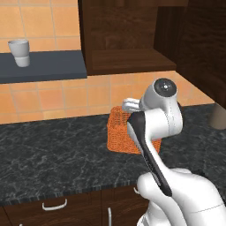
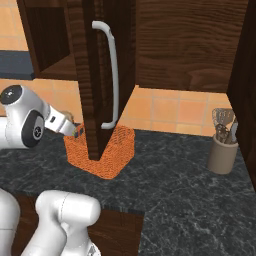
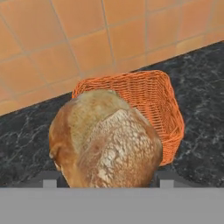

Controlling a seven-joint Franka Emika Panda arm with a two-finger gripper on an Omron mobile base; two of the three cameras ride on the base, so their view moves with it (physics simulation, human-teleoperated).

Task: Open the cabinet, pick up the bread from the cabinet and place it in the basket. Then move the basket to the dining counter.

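Tool [image 2: 75, 131] is clamped on the bread [image 3: 107, 140], which hangs between its two fingers and bulks large in the hand view, crusty tan with pale floury patches. Below and beyond the bread lies the basket [image 3: 153, 103], orange wicker, standing on the black speckled surface [image 1: 53, 145] close to the tiled wall; whether the bread touches the basket rim I cannot tell. In the right base view the tool sits at the near left edge of the basket [image 2: 107, 155], partly hidden behind the open cabinet door [image 2: 100, 75] with its long silver handle [image 2: 112, 75]. In the left base view the arm's white elbow covers the right part of the basket [image 1: 119, 130], and the cabinet [image 1: 128, 39] stands open above it with its bare shelf showing. A white cup [image 1: 19, 52] rests on a dark wall shelf [image 1: 44, 66] to the far left, and a holder of utensils [image 2: 223, 145] stands on the surface to the right, well apart from the basket.
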